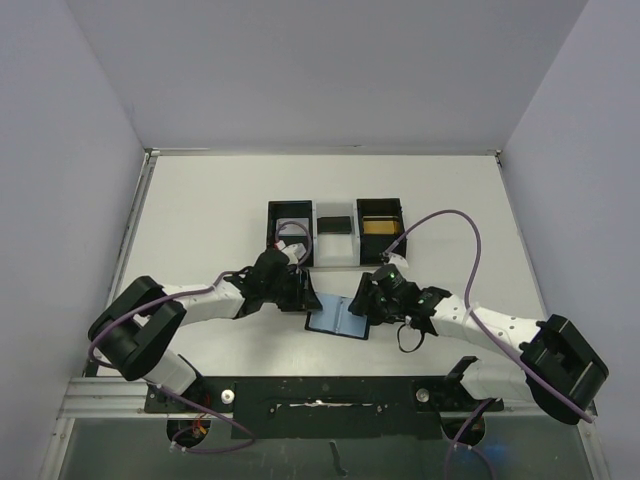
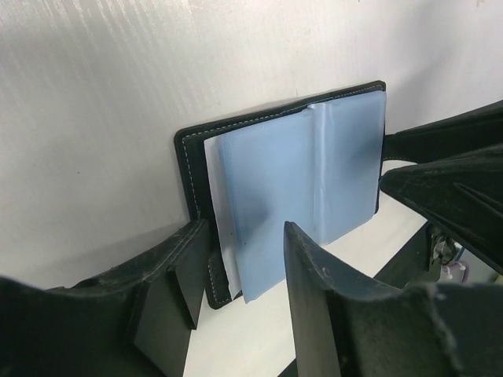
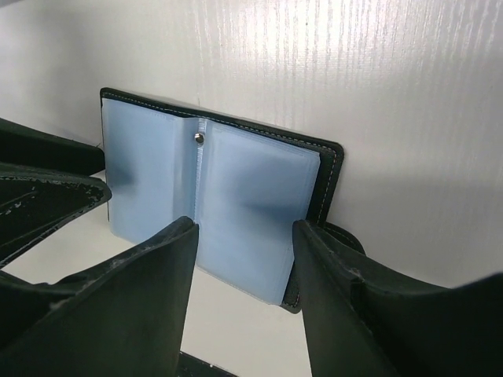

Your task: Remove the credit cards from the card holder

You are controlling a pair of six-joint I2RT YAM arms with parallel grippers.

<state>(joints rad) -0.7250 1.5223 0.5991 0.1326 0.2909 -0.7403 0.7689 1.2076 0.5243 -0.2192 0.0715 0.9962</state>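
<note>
Carefully now: the card holder (image 1: 338, 320) lies spread open on the surface (image 1: 220, 200), between your two arms. The left end effector (image 2: 242, 236) and the right end effector (image 3: 245, 232) both stand open, each straddling a blue-grey pocket (image 3: 244, 181) and gripping nothing. Pin the right page flat. Then close the left fingers only on the pale edge (image 2: 214, 204) showing under the nearer pocket, likely a card, and draw it out level.

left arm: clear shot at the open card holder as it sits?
Probably yes. The left tool stands open at the near edge of the card holder, with nothing between them. The right tool is at the opposite side, clear of that edge.
</note>
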